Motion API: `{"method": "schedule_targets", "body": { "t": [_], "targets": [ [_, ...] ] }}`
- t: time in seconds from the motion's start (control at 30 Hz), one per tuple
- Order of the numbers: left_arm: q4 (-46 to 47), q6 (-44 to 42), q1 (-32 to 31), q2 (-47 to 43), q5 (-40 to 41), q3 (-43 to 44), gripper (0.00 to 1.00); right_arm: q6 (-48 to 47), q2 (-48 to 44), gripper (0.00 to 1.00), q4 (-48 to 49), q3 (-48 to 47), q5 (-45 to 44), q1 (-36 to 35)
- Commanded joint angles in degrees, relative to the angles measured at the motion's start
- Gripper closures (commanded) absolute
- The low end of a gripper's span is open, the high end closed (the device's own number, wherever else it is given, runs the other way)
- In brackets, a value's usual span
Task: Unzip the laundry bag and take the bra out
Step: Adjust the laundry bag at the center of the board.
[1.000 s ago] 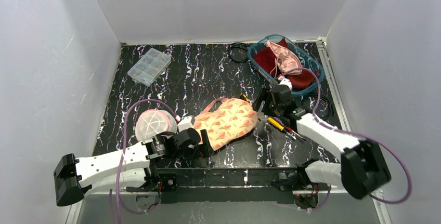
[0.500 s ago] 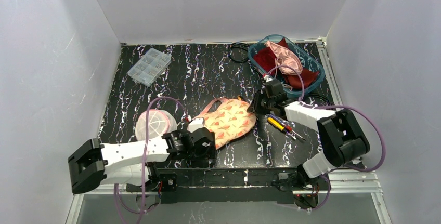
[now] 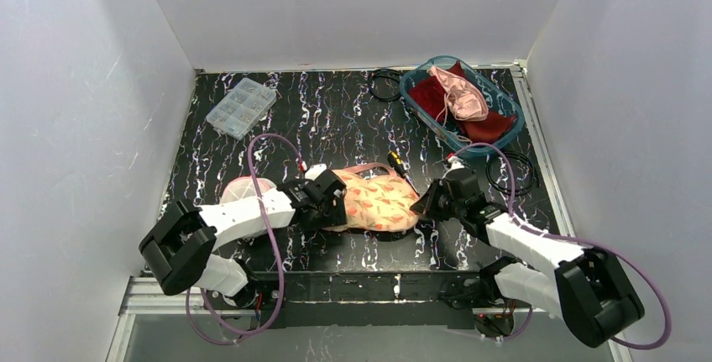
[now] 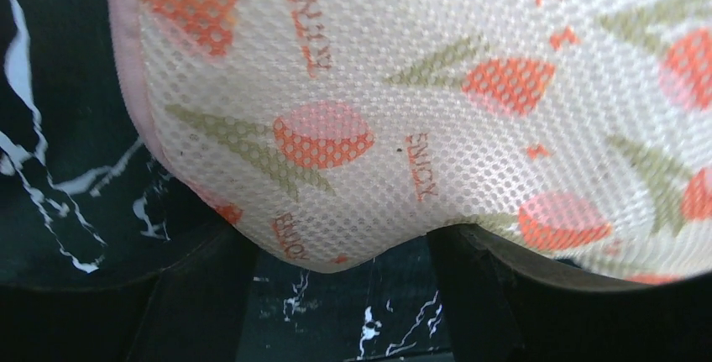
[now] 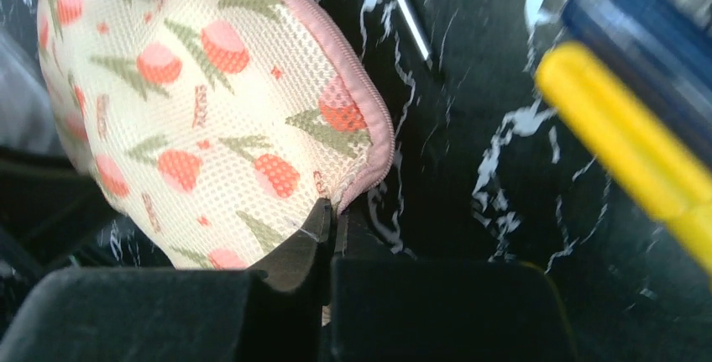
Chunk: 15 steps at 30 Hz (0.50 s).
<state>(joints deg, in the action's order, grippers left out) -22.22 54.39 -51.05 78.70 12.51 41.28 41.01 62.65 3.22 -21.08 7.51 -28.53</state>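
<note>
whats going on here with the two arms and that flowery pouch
Both arms are at the tulip-print mesh laundry bag. The right gripper has its fingers shut on the bag's pink-trimmed edge; the left gripper straddles the other end, fingers apart. The bag looks closed, nothing pulled out yet.

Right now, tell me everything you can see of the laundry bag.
The bag is cream mesh printed with orange-pink tulips, green leaves and small orange lettering, edged in pink trim. It looks puffed and lies on the table near the front edge. The right gripper is shut on its pink edge; the left gripper has its open fingers straddling the other end. I cannot tell whether the zip is open.
</note>
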Motion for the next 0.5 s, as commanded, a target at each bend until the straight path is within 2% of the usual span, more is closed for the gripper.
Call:
{"method": "schedule_targets", "body": {
  "t": [0.0,0.1,0.17,0.23,0.37,0.47],
  "targets": [
    [3.1,-3.6,4.4,1.4,-0.9,4.6,0.31,7.1,-4.8,0.98,2.6,2.8,2.0,-4.7],
    [2.8,-5.1,6.8,1.7,-1.3,6.1,0.31,11.7,-7.2,0.96,4.8,5.0,0.5,-7.8],
    [2.1,-5.9,8.3,1.7,-1.5,7.0,0.3,15.0,-8.3,0.89,7.1,6.5,-1.4,-10.9],
    [1.0,-6.8,9.6,1.3,-1.7,8.1,0.27,17.2,-8.8,0.78,8.5,7.3,-3.9,-13.9],
    [-2.9,-7.7,10.4,-2.2,-1.3,8.5,0.15,18.4,-8.9,0.46,8.3,6.6,-6.3,-16.1],
    [-5.3,-6.4,10.4,-8.0,-2.9,5.8,0.07,17.9,-10.3,0.33,5.7,5.7,-7.2,-16.2]
  ]
}}
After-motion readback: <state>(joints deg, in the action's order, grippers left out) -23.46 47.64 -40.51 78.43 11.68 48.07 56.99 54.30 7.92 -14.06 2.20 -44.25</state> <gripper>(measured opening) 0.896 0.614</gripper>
